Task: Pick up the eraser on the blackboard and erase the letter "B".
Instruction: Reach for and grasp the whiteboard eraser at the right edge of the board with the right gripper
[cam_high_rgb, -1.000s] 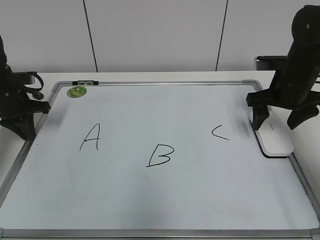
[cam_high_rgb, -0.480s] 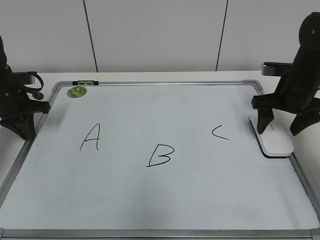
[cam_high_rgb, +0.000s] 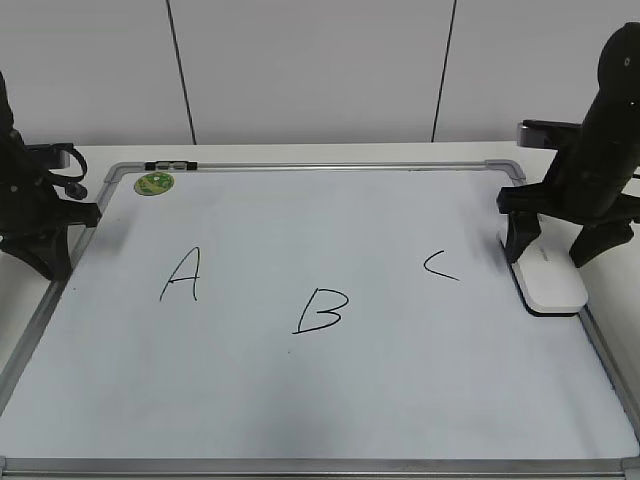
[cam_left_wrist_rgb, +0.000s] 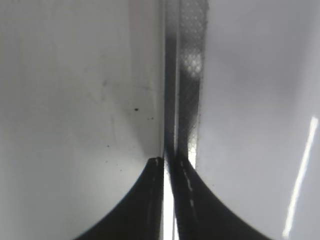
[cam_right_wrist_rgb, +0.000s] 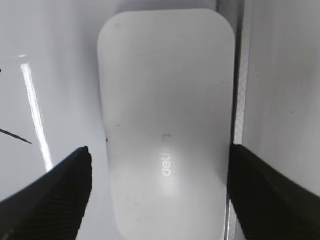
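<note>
The white eraser (cam_high_rgb: 553, 281) lies on the right edge of the blackboard (cam_high_rgb: 320, 400), a white board with a grey frame. My right gripper (cam_high_rgb: 555, 252) is open and straddles the eraser's far end, one finger on each side; in the right wrist view the eraser (cam_right_wrist_rgb: 167, 125) fills the space between the fingers (cam_right_wrist_rgb: 160, 170), apart from both. The letter "B" (cam_high_rgb: 322, 310) is in black at the board's middle, between "A" (cam_high_rgb: 182, 274) and "C" (cam_high_rgb: 440, 264). My left gripper (cam_high_rgb: 50, 255) is shut and empty at the board's left frame (cam_left_wrist_rgb: 185, 90).
A small round green magnet (cam_high_rgb: 154, 183) sits at the board's far left corner. The board's frame (cam_high_rgb: 320, 466) runs along the near edge. A grey wall stands behind the table.
My right gripper moved right and then back left a little over the eraser's far end, staying open. The left arm has not moved.
</note>
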